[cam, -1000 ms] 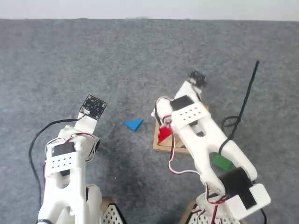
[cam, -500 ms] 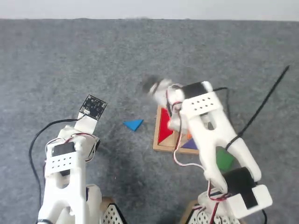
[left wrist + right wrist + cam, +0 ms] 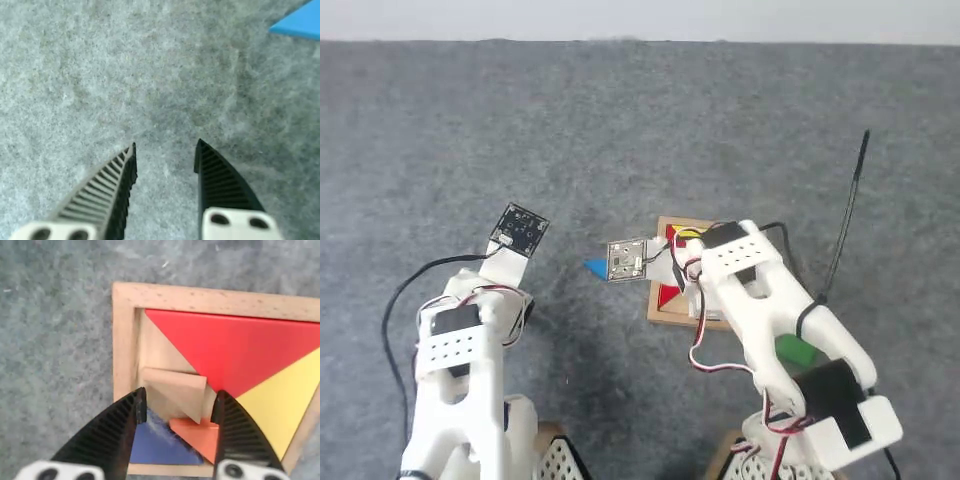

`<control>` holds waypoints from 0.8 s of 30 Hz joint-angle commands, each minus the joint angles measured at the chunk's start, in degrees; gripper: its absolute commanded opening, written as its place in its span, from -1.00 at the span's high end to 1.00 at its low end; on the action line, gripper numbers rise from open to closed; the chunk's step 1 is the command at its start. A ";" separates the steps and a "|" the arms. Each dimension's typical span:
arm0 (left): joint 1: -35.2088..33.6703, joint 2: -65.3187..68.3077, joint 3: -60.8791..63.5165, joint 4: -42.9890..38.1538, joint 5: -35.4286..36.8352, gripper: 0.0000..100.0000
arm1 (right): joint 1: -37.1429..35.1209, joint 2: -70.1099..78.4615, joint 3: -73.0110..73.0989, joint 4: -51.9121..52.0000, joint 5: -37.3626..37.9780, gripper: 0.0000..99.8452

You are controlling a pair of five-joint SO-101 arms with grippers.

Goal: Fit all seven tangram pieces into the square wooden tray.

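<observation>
Right pincer (image 3: pixel 180 391) hangs spread and empty over the tray (image 3: pixel 122 340). Looks like you've got five pieces (image 3: pixel 225 340) in, blue triangle (image 3: pixel 595 267) and green piece (image 3: pixel 793 349) left on the desk (image 3: pixel 520 120).

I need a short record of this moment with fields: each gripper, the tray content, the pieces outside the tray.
left gripper: open over the carpet, holding nothing
right gripper: open above a plain wooden piece in the tray
tray: holds red triangle, yellow triangle, orange piece, dark blue piece
outside tray: light blue triangle and green piece on the carpet
</observation>
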 commanded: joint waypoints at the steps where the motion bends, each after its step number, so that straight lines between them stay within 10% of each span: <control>1: 0.00 -0.35 -0.48 0.09 -0.53 0.65 | -0.31 -0.31 1.14 -4.09 0.53 0.57; 15: 0.00 -0.35 -0.48 0.09 -0.53 0.65 | -0.13 -0.84 2.29 -12.79 -13.89 0.84; 24: 0.00 -0.35 -0.48 0.09 -0.53 0.65 | -0.92 -0.92 1.85 -11.21 -22.86 0.67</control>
